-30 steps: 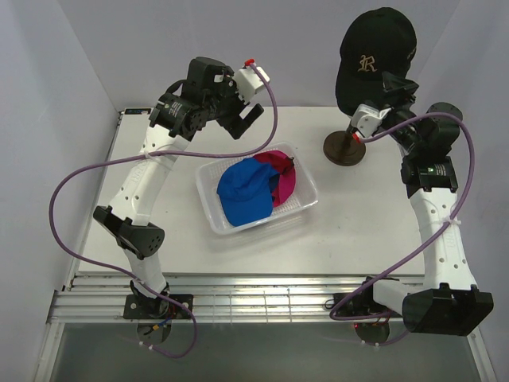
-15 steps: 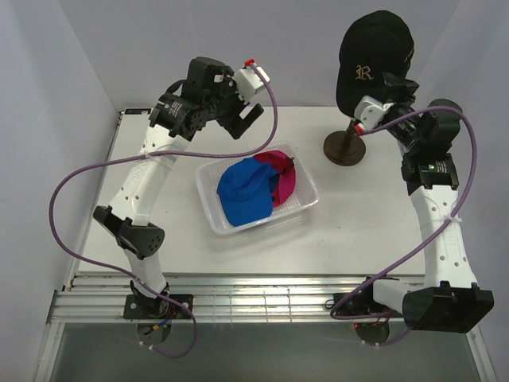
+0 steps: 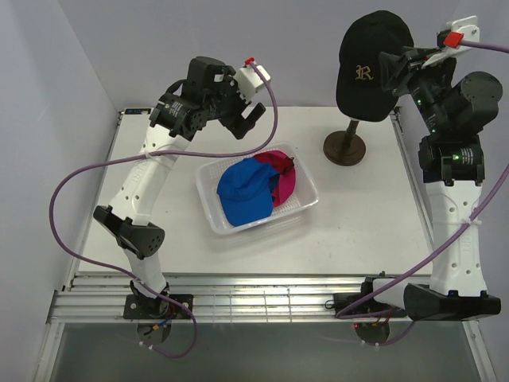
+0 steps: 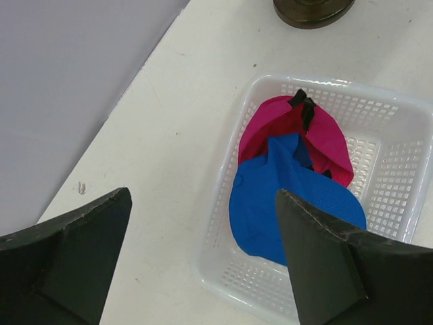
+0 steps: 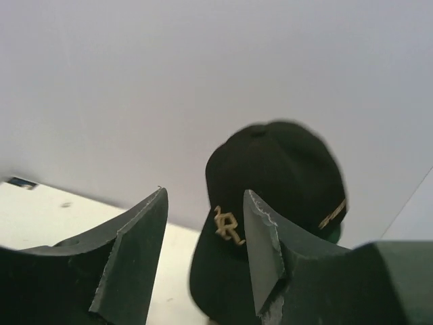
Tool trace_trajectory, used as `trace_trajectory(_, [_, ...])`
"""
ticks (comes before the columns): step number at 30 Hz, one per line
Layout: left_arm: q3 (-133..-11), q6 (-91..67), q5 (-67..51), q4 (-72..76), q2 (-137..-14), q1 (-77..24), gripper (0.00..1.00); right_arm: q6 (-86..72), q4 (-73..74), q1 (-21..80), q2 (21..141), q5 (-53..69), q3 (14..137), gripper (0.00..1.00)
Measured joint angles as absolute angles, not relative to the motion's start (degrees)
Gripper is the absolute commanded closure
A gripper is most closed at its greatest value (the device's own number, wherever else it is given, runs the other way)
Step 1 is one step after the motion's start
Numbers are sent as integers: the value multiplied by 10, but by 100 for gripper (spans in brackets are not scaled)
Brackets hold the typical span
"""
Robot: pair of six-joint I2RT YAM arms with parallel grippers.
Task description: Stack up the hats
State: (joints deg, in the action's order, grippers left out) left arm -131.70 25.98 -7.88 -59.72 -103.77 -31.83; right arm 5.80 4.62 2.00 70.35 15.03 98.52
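A black hat (image 3: 372, 49) with a gold emblem sits high on a stand, hiding the head under it. In the right wrist view (image 5: 284, 162) a green edge (image 5: 335, 233) peeks from under it. My right gripper (image 3: 391, 70) is open and empty, raised level with that hat, just to its right; in its own view (image 5: 206, 193) the hat lies beyond the jaws. A blue hat (image 3: 242, 191) lies partly over a magenta-red hat (image 3: 283, 177) in a clear tray (image 3: 213, 221). My left gripper (image 3: 246, 119) is open and empty, above the tray's far left; it also shows in the left wrist view (image 4: 203, 196).
The stand's round brown base (image 3: 344, 149) sits right of the tray, and also shows in the left wrist view (image 4: 312, 10). Purple cables loop off both arms. White walls close in the table at the back and sides.
My right arm has risen and swung right, from low in front of the black hat to level with it at its right side. The left arm and the tray hats have not moved.
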Motion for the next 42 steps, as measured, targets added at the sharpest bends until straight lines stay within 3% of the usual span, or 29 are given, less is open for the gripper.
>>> trace_trajectory(3, [-1317,254,-93,-579,-1042,-318,3,-47,93,20,722,105,990,44])
trace_trajectory(7, [-1317,242,-119,-547,-1063,-318,6,-152,143,20,814,47,1078,61])
trace_trajectory(9, [-1317,232,-134,-525,-1082,-318,7,-201,141,20,846,9,1100,64])
trace_trajectory(14, [-1317,213,-157,-493,-1133,-318,7,-279,133,20,913,-54,1164,64])
trace_trajectory(17, [-1308,211,-161,-489,-1145,-318,7,-292,125,20,969,-72,1257,63])
trace_trajectory(28, [-1299,211,-167,-475,-1145,-318,7,-299,88,20,1028,-93,1309,58])
trace_trajectory(32, [-1292,211,-171,-475,-1144,-318,7,-305,94,22,1046,-123,1294,66])
trace_trajectory(42, [-1289,212,-173,-476,-1144,-318,7,-301,110,30,1042,-252,1246,68])
